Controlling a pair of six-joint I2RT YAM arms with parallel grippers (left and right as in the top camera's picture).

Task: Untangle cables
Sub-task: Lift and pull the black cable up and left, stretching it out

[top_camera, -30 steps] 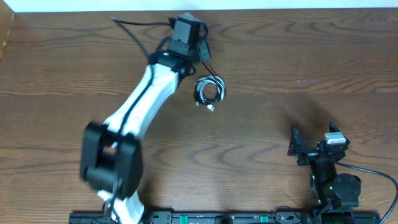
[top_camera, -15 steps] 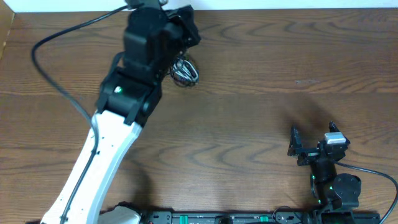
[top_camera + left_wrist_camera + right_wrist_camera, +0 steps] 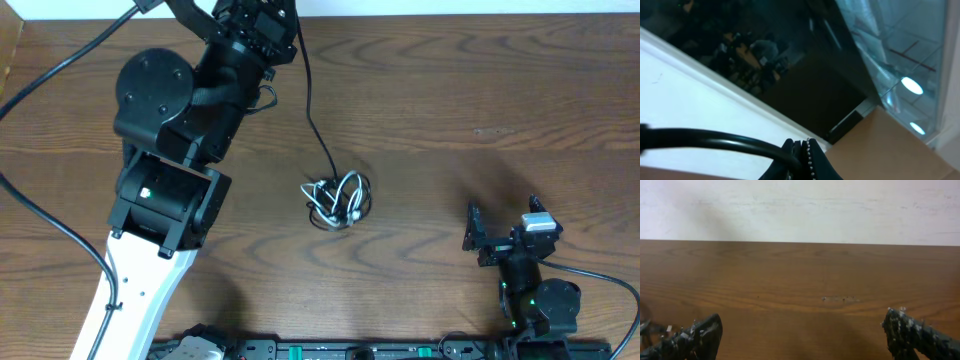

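A small tangle of white and black cables (image 3: 338,200) is at mid-table. One thin black strand (image 3: 312,120) runs from it up to my left gripper (image 3: 262,22), which is raised high near the back edge. In the left wrist view that gripper (image 3: 802,145) has its jaws pressed together on a black cable (image 3: 715,137), and the camera looks away from the table. I cannot tell whether the tangle rests on the wood or hangs just above it. My right gripper (image 3: 503,215) stands open and empty at the front right, well apart from the cables; its view shows its wide jaws (image 3: 802,332).
The wooden table (image 3: 480,100) stretches right of the tangle. The left arm's bulky white and black links (image 3: 165,190) cover the left side, with its thick black lead (image 3: 40,80) looping there. A white wall (image 3: 800,205) borders the far edge.
The left arm has risen toward the camera with a black cable in its jaws. The tangle has moved from near the back edge to mid-table, with a strand drawn out. The right arm is still.
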